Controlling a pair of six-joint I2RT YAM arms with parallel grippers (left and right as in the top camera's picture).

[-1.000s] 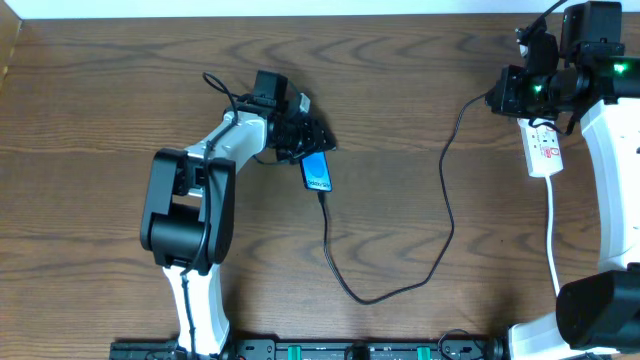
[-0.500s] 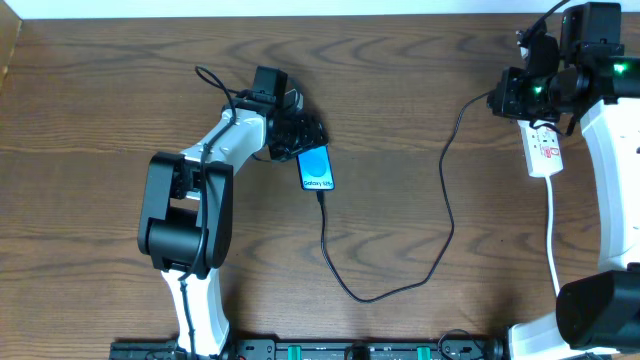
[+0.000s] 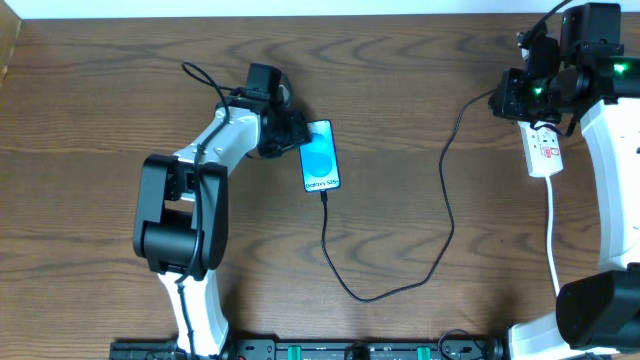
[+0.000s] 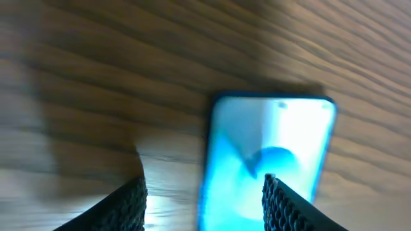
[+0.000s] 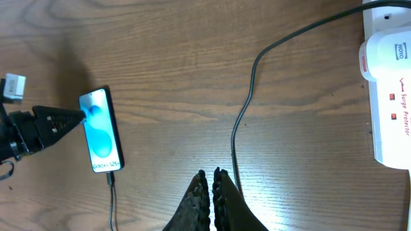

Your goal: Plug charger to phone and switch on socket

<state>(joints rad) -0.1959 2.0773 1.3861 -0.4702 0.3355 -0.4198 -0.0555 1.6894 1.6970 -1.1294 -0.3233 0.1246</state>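
The phone [image 3: 320,157] lies flat on the table with its blue screen up; it also shows in the left wrist view [image 4: 266,154] and the right wrist view [image 5: 99,131]. The black charger cable [image 3: 448,215] is plugged into the phone's near end [image 3: 323,195] and loops over to the socket [image 3: 545,150], a white power strip at the right [image 5: 388,96]. My left gripper [image 3: 293,135] is open and empty just left of the phone's far end [image 4: 204,202]. My right gripper [image 3: 503,97] is shut on nothing, above the table next to the socket's far end [image 5: 210,186].
The socket's white cord [image 3: 552,240] runs down the right side toward the front edge. The charger cable's loop [image 3: 365,297] lies across the middle front of the wooden table [image 3: 120,110].
My left gripper has drawn back to the upper left, off the phone. The phone, earlier partly covered and tilted, now lies fully in view. The right arm has not moved.
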